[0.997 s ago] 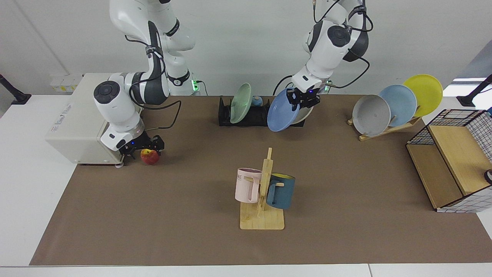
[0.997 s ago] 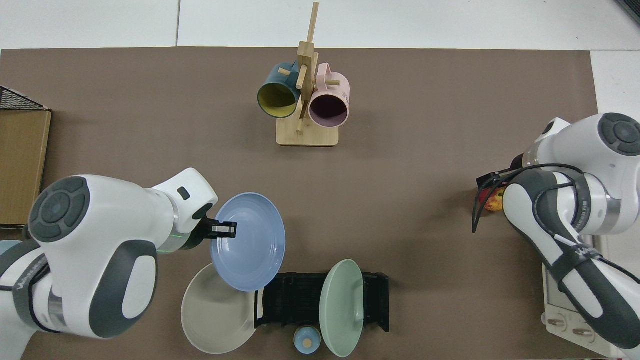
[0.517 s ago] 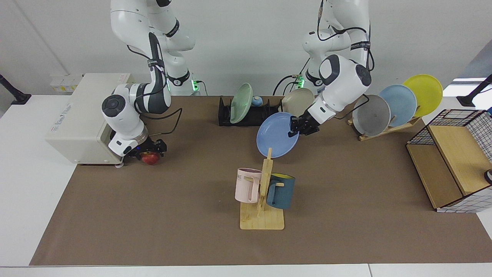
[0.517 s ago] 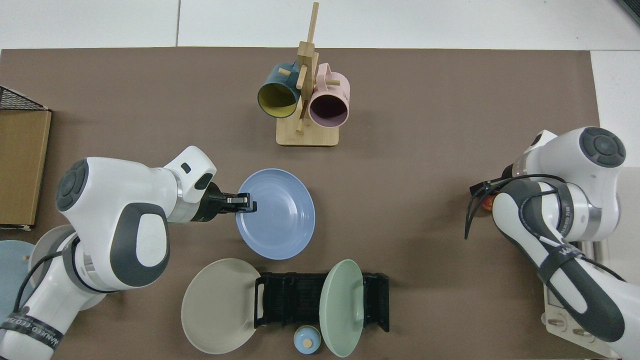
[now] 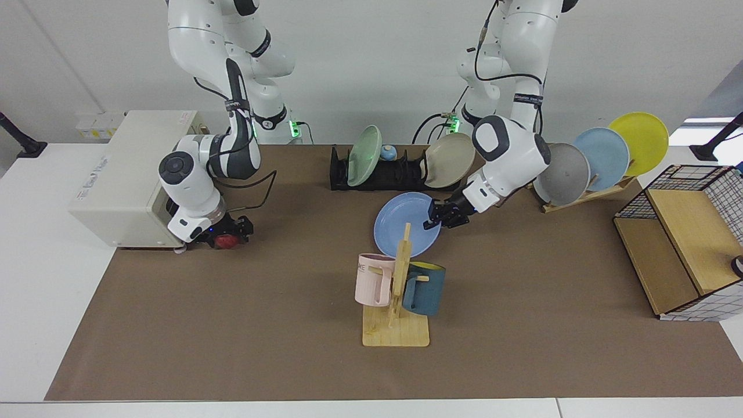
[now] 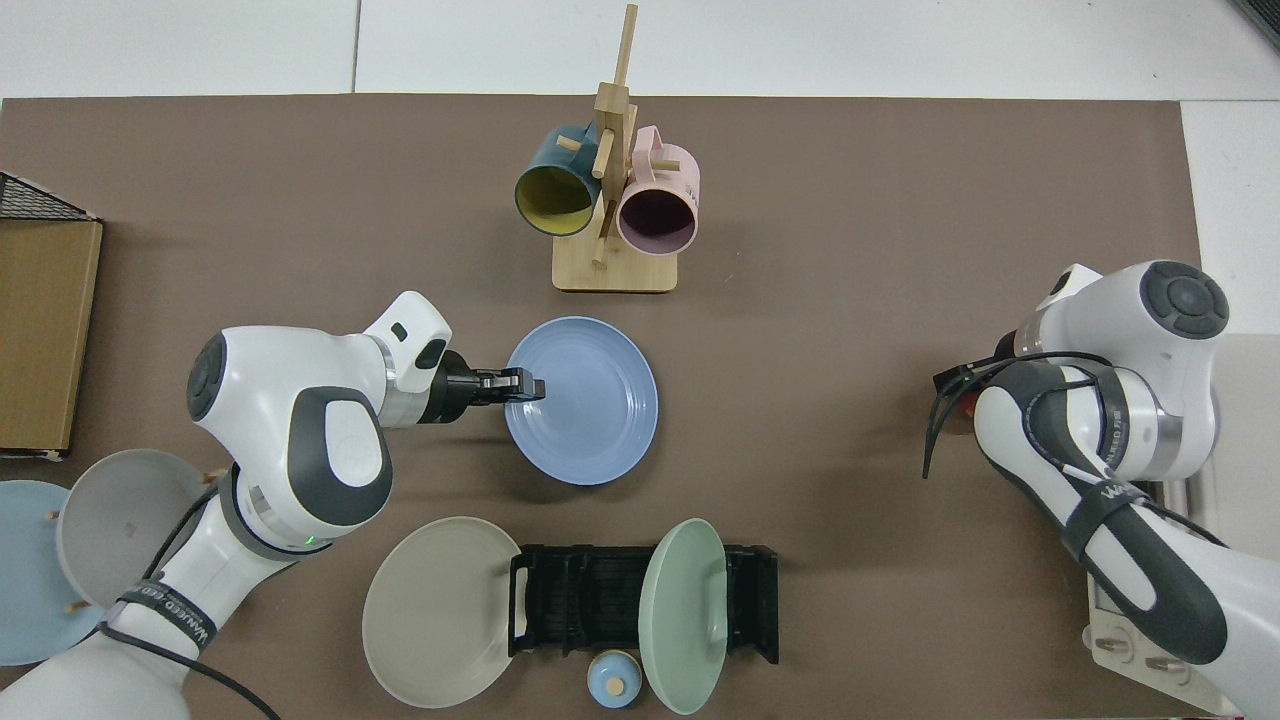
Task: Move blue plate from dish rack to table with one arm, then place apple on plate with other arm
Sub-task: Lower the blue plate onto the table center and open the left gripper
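Blue plate [image 6: 590, 405] gripped by left claw [image 6: 528, 385] (mug [image 5: 374, 278] reads "ME").

The blue plate [image 5: 404, 223] is a matte periwinkle, the dish rack [image 5: 380, 172] black, with a pale green plate [image 5: 364, 147] and a beige plate [image 5: 448, 160]. A brown mat [image 5: 244, 325] covers the white-edged table [image 5: 35, 302]. The apple [image 5: 226, 241] shows red. The mugs are pink [image 5: 371, 280] and dark teal [image 5: 425, 288], the latter yellow inside. The far plates are grey [image 5: 572, 173], sky-blue [image 5: 603, 157] and yellow [image 5: 641, 136].
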Tool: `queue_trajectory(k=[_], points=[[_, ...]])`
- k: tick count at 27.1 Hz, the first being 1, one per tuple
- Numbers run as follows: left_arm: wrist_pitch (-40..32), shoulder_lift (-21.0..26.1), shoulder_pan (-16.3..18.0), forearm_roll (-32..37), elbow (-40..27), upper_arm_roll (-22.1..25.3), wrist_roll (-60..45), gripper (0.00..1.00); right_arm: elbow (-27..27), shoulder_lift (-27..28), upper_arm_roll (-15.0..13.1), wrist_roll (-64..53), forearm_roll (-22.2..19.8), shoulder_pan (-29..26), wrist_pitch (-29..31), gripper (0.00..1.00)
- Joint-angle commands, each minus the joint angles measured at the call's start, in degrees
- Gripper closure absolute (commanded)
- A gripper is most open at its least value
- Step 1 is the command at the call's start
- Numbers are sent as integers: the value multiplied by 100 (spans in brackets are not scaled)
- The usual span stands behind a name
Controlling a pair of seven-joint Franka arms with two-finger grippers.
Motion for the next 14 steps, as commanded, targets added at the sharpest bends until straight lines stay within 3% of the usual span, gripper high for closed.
queue_trajectory(k=[1, 2, 5, 9, 14], points=[[373, 145, -81, -87, 71, -116, 286, 100, -130, -72, 57, -219, -63, -190, 24, 0], [478, 154, -90, -78, 71, -186, 348, 100, -130, -72, 65, -245, -63, -190, 24, 0], [620, 154, -117, -60, 53, -265, 401, 80, -130, -72, 66, -245, -63, -181, 24, 0], [629, 154, -117, -51, 53, -274, 401, 31, -130, -72, 66, -219, -63, -181, 33, 0], [620, 137, -117, -51, 53, -283, 313, 29, -130, -81, 66, -192, -46, -181, -2, 8]])
